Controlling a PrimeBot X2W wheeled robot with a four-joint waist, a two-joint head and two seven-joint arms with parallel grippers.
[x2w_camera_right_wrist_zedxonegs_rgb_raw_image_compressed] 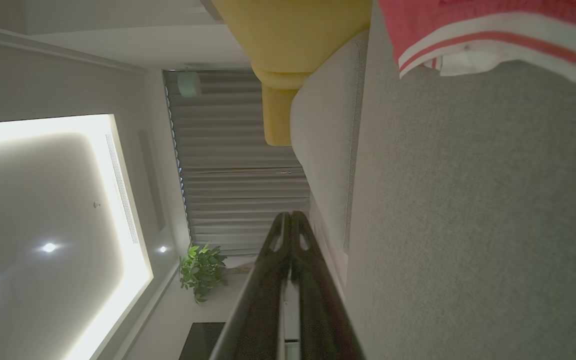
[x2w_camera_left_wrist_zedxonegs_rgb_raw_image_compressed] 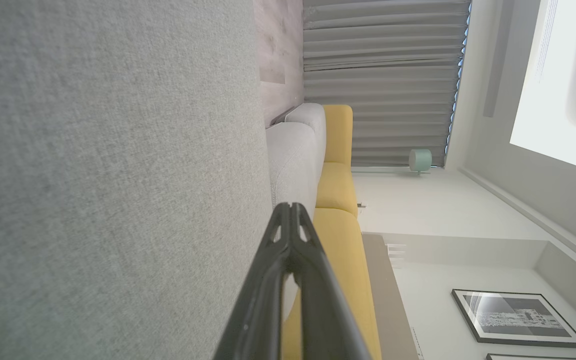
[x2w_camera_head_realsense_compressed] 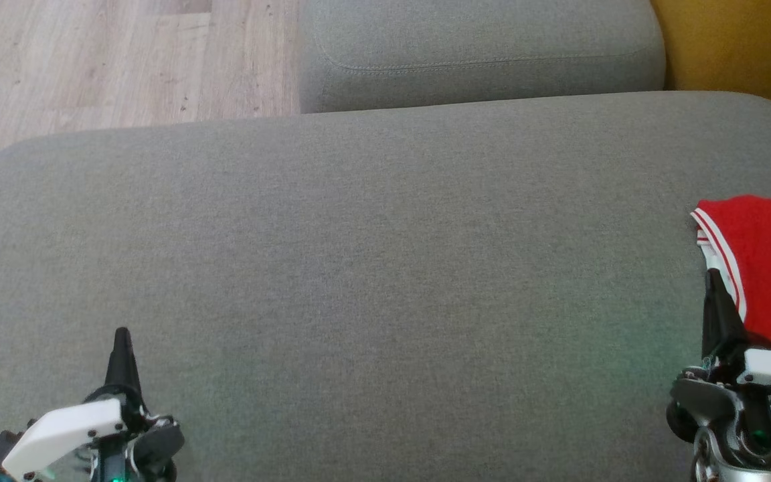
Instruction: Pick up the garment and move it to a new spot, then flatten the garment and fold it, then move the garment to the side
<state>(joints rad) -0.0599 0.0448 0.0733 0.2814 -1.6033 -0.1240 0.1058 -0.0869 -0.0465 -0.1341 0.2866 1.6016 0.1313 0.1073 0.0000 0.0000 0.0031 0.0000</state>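
Garment at far right of seat, both pincers closed and empty
Red sports garment [x2w_camera_head_realsense_compressed: 770,268] lies on the grey seat cushion [x2w_camera_head_realsense_compressed: 385,268] and runs out past the head view's right edge. Right gripper [x2w_camera_head_realsense_compressed: 711,276] points nearly level, its tips in the air clear of the striped trim, only overlapping it in the head view. Left gripper [x2w_camera_head_realsense_compressed: 122,333] hangs well apart over bare cushion. Risk, by my judgement: closed fingers could snag the trim or shove the cloth off the seat's side, and a pinch on one layer would drag the rest into a bunch. Count: one garment, two grippers, two grey cushions
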